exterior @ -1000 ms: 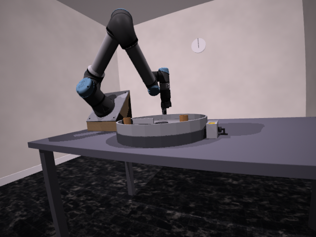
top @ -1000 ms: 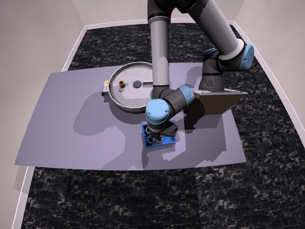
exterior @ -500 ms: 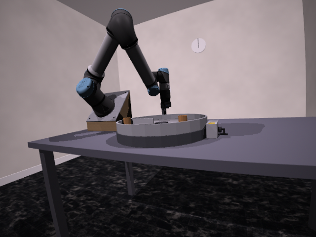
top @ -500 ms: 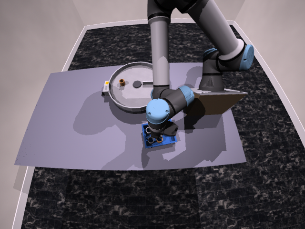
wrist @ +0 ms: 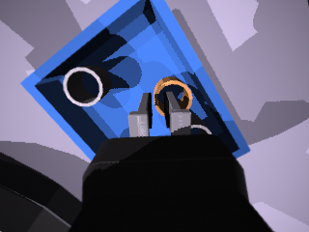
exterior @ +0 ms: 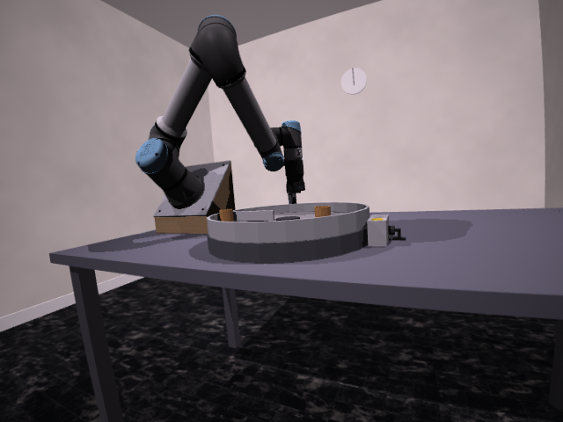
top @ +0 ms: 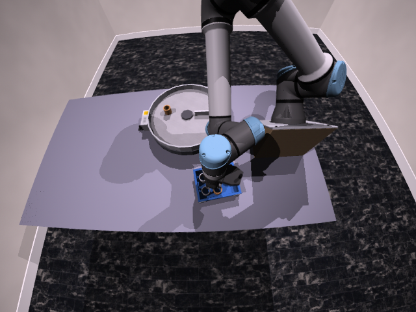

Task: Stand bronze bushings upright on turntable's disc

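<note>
The blue crate (top: 217,189) lies on the table in front of the turntable (top: 182,117). In the wrist view the crate (wrist: 130,82) holds a bronze bushing (wrist: 173,94) standing on end, a steel bushing (wrist: 81,86) to its left and another steel one (wrist: 200,130) partly hidden by a finger. My gripper (wrist: 157,103) hangs above the crate with a narrow gap between its fingers and nothing in it; its right finger lines up with the bronze ring's left wall. Two bronze bushings (exterior: 322,210) (exterior: 225,214) stand upright on the disc, away from the hub (top: 186,114).
A small control box (top: 144,119) sits at the turntable's left side. My arm's wedge-shaped base (top: 295,134) stands to the right of the turntable. The turntable has a raised rim (exterior: 287,231). The crate walls close in around the bushings.
</note>
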